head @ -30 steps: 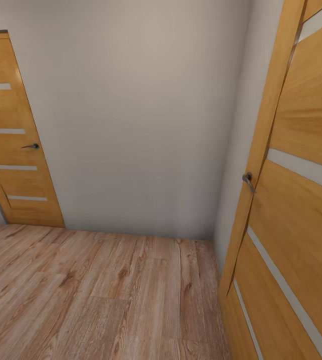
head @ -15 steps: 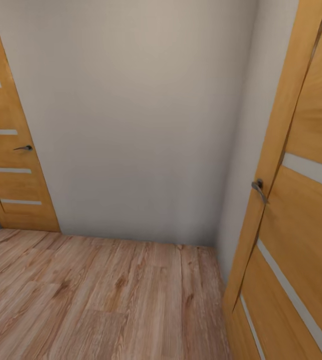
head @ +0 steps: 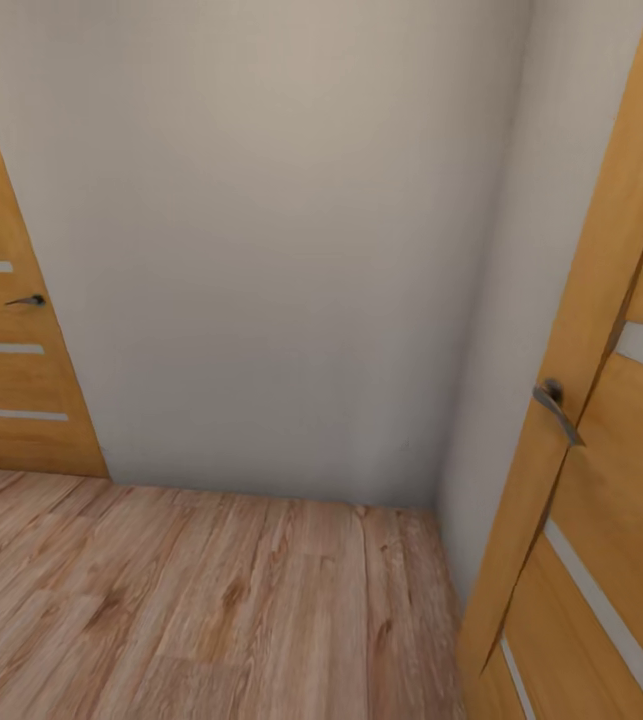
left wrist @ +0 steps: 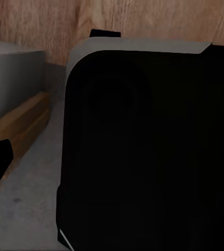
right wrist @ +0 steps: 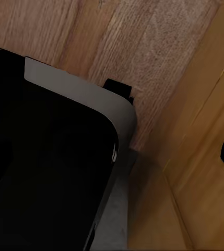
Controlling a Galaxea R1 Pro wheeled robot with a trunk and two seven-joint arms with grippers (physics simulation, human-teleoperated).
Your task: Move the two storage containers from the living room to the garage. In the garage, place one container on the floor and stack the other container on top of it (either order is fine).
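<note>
Facing a blank wall in a corner, wooden door left, another door close right. Plank floor open ahead. Can't tell either hand's state; wrist views mostly show the dark robot body.

Even, soft light on the pale wall; no hard shadows or glare. Door lines bow at the edges. Wrist views dim, slightly blurred.

Plain wall between two wooden doors, plank floor
</note>
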